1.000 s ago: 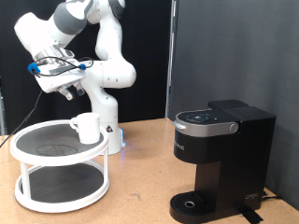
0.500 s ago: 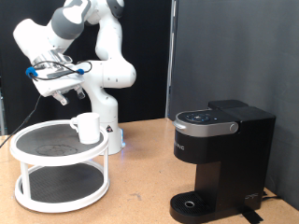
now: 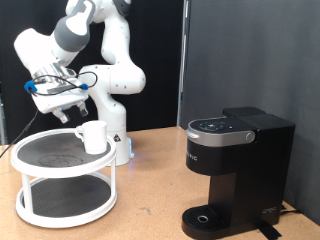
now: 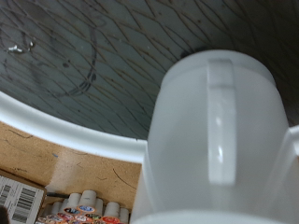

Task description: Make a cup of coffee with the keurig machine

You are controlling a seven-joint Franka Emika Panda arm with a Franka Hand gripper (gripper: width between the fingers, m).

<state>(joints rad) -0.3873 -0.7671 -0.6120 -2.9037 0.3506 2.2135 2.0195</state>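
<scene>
The cup [image 3: 93, 136] stands on the upper tier of the two-level round stand [image 3: 40, 186], at the exterior view's left. The gripper [image 3: 63, 115] hangs above it. The keurig machine [image 3: 236, 172] sits well apart, at the right.

One cup [image 3: 93, 137], one keurig machine [image 3: 235, 172], one two-tier stand [image 3: 62, 180].

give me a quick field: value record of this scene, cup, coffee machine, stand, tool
cup: white mug upright on the top tier of the stand, handle facing the wrist camera
stand: round white two-tier stand, dark top surface, at the exterior view's left
coffee machine: black coffee maker at the exterior view's right, lid shut, nothing on its drip tray
tool: tool above the cup, just to its left in the exterior view, holding nothing
cup to machine: far apart
</scene>
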